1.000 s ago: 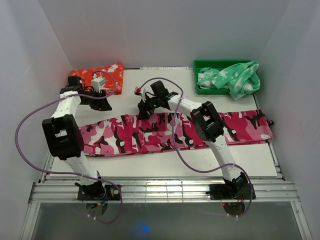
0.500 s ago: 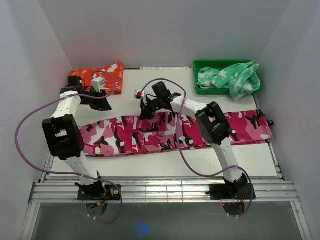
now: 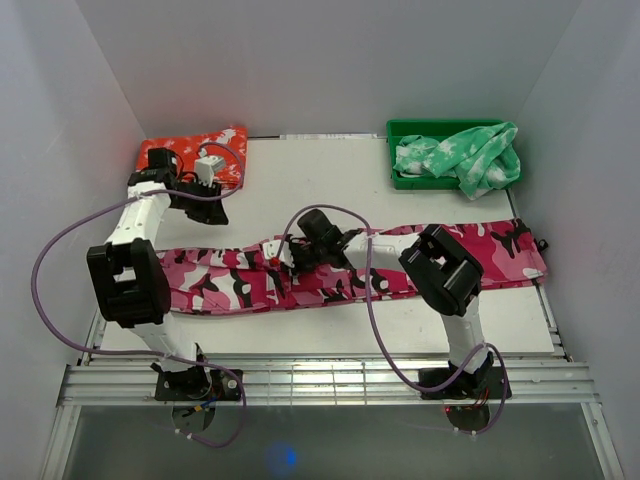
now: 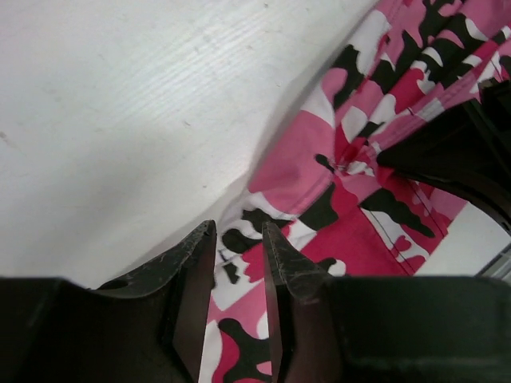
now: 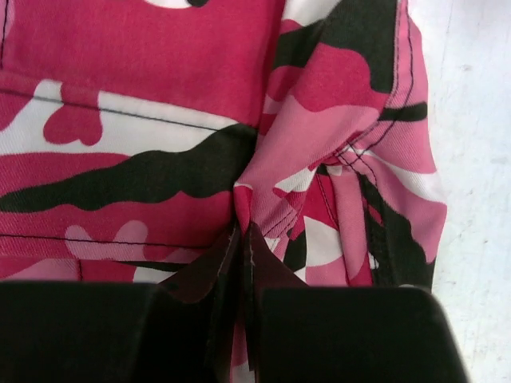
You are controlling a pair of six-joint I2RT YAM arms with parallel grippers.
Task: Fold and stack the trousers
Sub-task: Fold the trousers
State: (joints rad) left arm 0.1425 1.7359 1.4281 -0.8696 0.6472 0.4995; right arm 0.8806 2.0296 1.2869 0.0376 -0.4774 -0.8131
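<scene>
The trousers (image 3: 500,255), pink camouflage with black and white patches, lie stretched left to right across the table. My right gripper (image 3: 283,258) is shut on a pinched fold of their far edge near the middle, and the cloth bunches at its tips (image 5: 243,233). My left gripper (image 3: 215,208) hovers past the trousers' far edge, near the back left. Its jaws (image 4: 238,243) stand a narrow gap apart with nothing between them, and the trousers (image 4: 351,207) show beyond. The right gripper (image 4: 463,152) appears as a dark shape in the left wrist view.
A folded orange-red garment with white splotches (image 3: 195,148) lies at the back left, close to my left arm. A green bin (image 3: 405,128) at the back right holds a green-and-white garment (image 3: 470,158). The table's metal rail (image 3: 320,375) runs along the near edge.
The right gripper closed on the trousers' far edge and dragged it toward the near side, folding the cloth over. The left gripper shifted slightly.
</scene>
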